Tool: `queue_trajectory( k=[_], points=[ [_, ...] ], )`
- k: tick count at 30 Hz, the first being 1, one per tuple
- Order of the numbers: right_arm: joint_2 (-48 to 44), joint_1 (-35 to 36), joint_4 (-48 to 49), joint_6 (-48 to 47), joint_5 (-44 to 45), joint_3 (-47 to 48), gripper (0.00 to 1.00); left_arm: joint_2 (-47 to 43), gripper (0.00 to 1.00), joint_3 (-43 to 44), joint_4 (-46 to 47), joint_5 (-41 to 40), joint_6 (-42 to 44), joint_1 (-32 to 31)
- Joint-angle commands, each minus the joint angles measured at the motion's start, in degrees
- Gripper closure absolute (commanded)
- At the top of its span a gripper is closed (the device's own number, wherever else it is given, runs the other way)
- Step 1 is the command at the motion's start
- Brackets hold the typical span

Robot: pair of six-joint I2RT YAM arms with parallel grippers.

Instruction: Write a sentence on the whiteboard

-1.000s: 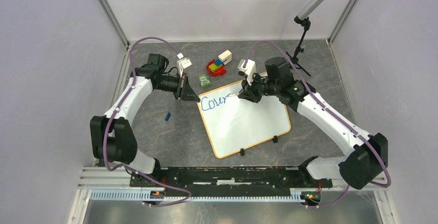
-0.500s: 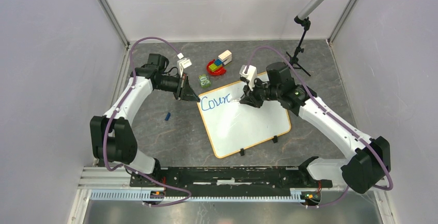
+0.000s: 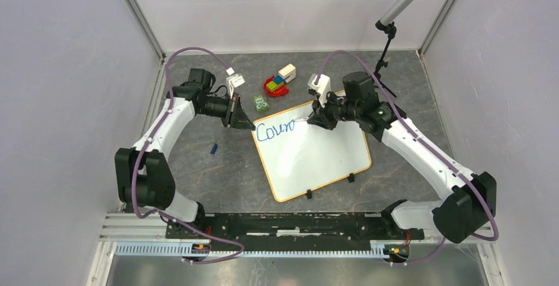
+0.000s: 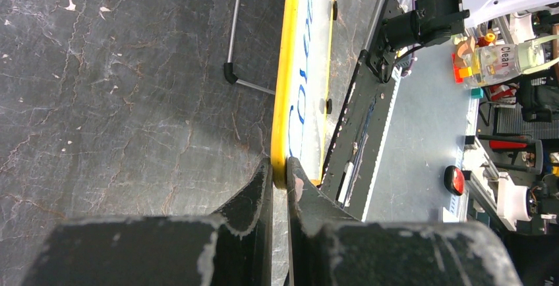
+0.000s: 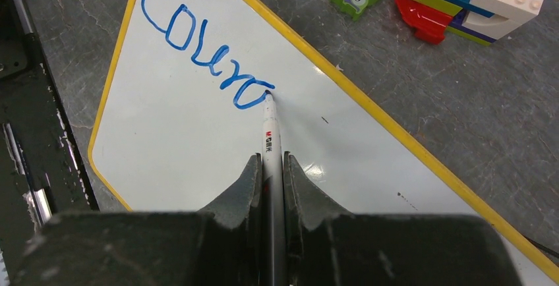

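The whiteboard (image 3: 316, 157) stands propped at a slant mid-table, white with a yellow rim and two black clips on its near edge. Blue letters (image 3: 275, 130) reading "Coura" run along its far left; they also show in the right wrist view (image 5: 198, 49). My left gripper (image 3: 249, 125) is shut on the board's left corner; in the left wrist view (image 4: 279, 171) its jaws pinch the yellow rim (image 4: 285, 101). My right gripper (image 3: 316, 121) is shut on a white marker (image 5: 269, 134), whose tip touches the board at the end of the last letter.
A toy block pile (image 3: 279, 82) and a small green owl tile (image 3: 261, 104) lie behind the board. A blue marker cap (image 3: 213, 148) lies left of the board. A black microphone stand (image 3: 382, 62) rises at the back right.
The writing has grown from "Cour" to "Coura". My right gripper has moved with the marker a little right and back. The left gripper has not moved.
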Motion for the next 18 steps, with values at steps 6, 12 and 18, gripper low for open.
queue_trajectory(
  k=[6, 12, 18],
  points=[
    [1.0, -0.7, 1.2, -1.1, 2.5, 1.5, 1.00, 0.6, 0.98, 0.9, -0.2, 0.6, -0.2, -1.9],
    [-0.6, -0.7, 1.0, -0.8, 1.3, -2.1, 1.00, 0.6, 0.98, 0.8, -0.2, 0.5, -0.1, -1.9],
    [-1.8, -0.7, 0.7, -0.9, 1.3, -3.9, 1.00, 0.7, 0.98, 0.7, -0.2, 0.3, -0.1, -1.9]
  ],
)
